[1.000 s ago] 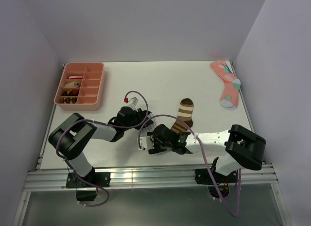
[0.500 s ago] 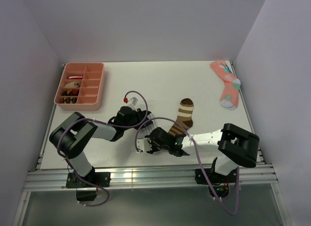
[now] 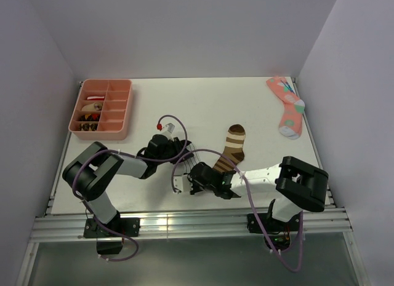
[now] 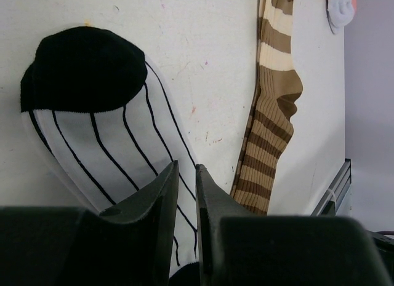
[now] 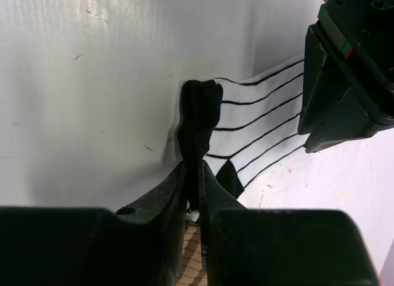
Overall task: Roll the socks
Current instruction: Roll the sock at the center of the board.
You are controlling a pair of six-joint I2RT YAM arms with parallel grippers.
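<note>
On the table [image 3: 203,101], small sock [image 4: 104,144] lies left of longer sock [image 4: 271,120].

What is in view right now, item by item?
white sock: one, white with thin black stripes and black toe, near edge, between both pincers
brown sock: one, brown and tan stripes, mid-table, just right of the white sock
pink sock: one, pink with dots, far right corner
tray: one, pink, far left, small items in some compartments
table: one, white
left pincer: one, black, slightly open over white sock
right pincer: one, black, closed on its black end
</note>
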